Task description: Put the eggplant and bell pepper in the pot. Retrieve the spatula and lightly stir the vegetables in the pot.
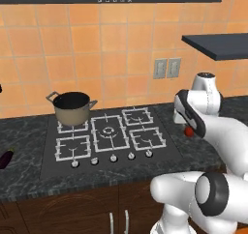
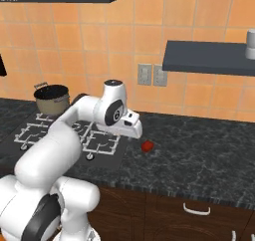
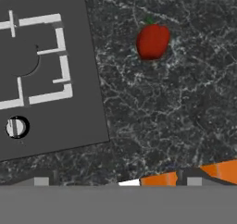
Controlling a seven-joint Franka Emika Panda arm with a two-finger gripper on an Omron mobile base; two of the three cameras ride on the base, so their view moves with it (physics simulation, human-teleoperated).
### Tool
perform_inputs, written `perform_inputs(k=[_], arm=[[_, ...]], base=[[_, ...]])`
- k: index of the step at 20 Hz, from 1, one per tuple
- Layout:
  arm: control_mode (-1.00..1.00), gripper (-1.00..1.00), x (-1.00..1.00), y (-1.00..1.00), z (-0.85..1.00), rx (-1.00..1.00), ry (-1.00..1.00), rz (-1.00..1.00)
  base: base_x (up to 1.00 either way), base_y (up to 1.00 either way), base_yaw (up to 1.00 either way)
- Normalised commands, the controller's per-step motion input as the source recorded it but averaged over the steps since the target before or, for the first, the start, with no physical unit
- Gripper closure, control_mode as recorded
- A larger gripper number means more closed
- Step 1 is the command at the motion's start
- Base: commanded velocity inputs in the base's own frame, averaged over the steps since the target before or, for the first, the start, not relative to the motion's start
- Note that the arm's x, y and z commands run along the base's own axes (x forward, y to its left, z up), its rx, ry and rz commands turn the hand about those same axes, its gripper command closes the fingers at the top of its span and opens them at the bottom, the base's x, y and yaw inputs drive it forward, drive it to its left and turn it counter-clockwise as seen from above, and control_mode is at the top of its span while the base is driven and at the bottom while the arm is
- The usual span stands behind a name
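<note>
A small red bell pepper (image 3: 152,41) with a green stem lies on the dark stone counter just right of the cooktop, also seen as the pepper (image 2: 147,146). My gripper (image 3: 118,181) hovers above the counter short of it, jaws wide open with nothing between them. The brownish-grey pot (image 1: 72,107) stands on the back-left burner, its dark inside bare. The dark purple eggplant (image 1: 6,158) lies at the far left on the counter, far from my hand. The spatula is out of view.
The black cooktop (image 1: 106,136) with white grates and a row of front knobs lies left of the pepper. A dark wall shelf (image 2: 209,56) carrying a grey cup (image 2: 250,43) hangs above the right counter. Bare counter stretches to the right.
</note>
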Motion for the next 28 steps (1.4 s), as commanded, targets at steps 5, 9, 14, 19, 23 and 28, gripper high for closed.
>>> perform_inputs(k=[5, 9, 14, 19, 23, 28], arm=[[-1.00, -1.00, 0.32, -0.29, -0.38, 0.08, 0.12, -0.15], [-1.00, -1.00, 0.27, -0.29, -0.19, 0.13, 0.02, -0.14], [-1.00, -1.00, 0.48, -0.29, -0.32, 0.02, 0.05, -0.13], [-1.00, -1.00, 0.38, -0.13, -0.26, 0.01, 0.03, -0.07], [-1.00, -1.00, 0.33, -0.20, -0.36, 0.02, 0.01, -0.03], [-1.00, -1.00, 0.21, -0.23, -0.43, 0.01, 0.00, 0.00]], base=[[0.00, 0.00, 0.00], [0.00, 0.00, 0.00], [0.00, 0.00, 0.00], [0.00, 0.00, 0.00], [0.00, 0.00, 0.00], [0.00, 0.00, 0.00]])
